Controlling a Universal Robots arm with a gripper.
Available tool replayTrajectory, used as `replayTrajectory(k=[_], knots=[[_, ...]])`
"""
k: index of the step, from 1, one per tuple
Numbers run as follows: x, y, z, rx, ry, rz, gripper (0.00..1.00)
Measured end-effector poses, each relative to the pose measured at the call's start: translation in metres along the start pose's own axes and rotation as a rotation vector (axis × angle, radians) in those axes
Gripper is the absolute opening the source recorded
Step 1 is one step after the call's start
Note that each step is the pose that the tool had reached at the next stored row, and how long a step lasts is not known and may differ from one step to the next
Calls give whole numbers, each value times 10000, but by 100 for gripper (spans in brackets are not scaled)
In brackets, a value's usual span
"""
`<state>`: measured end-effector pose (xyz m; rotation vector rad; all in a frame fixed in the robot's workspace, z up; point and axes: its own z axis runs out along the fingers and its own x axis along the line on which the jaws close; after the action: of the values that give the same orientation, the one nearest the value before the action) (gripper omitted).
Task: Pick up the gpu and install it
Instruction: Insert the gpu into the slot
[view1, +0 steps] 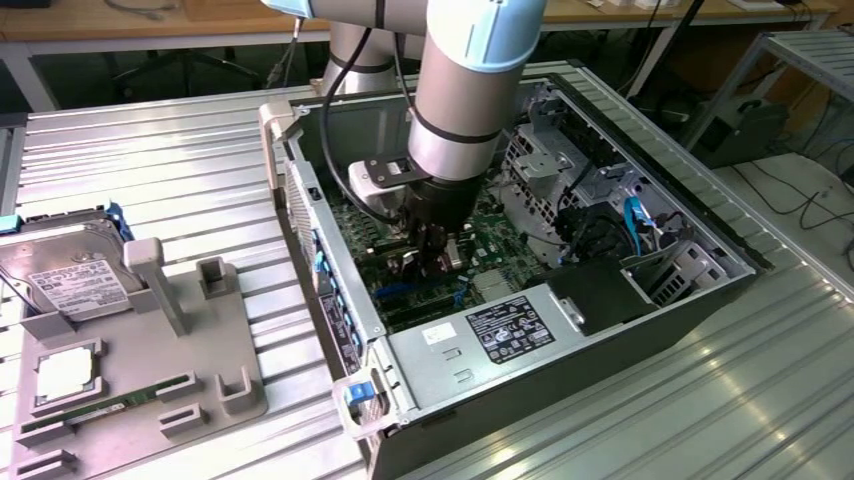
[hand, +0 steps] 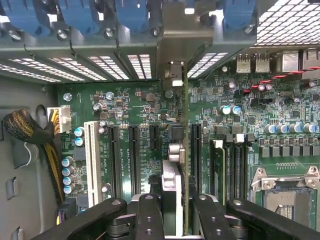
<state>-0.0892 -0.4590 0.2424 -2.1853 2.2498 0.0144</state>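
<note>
Wrist view: gripper (hand: 177, 212) apparently clamps edge-on gpu (hand: 186, 125).

In the exterior view the computer case (view1: 694, 300) lies open on the table (view1: 160, 150), from centre to three o'clock. The tray (view1: 214, 350) sits just beside it at eight o'clock, bearing the hard drive (view1: 74, 280) at its ten o'clock end and the memory stick (view1: 100, 410) toward seven o'clock. Inside the case, the power supply (view1: 514, 330) lies at five o'clock of the gripper (view1: 434, 262), which holds the gpu (hand: 185, 150) on edge above the motherboard (hand: 130, 100), among its slots (hand: 134, 150).
</note>
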Motion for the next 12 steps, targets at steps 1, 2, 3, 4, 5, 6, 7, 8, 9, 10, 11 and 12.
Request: replayTrajectory(k=[1,2,3,4,5,6,7,8,9,10,11,12], knots=[[-1,0,-7,-1,9,-2,29],[-1,0,-12,1,13,-2,29],[-1,0,-11,3,11,-2,29],[-1,0,-11,3,11,-2,29],[-1,0,-11,3,11,-2,29],[-1,0,-11,3,11,-2,29],[-3,0,-13,7,12,-2,29],[-5,1,-15,11,13,-2,29],[-7,1,-17,15,12,-3,29],[-8,0,-19,19,10,-4,29],[-8,0,-19,20,9,-3,29],[-8,0,-19,20,10,-3,29]])
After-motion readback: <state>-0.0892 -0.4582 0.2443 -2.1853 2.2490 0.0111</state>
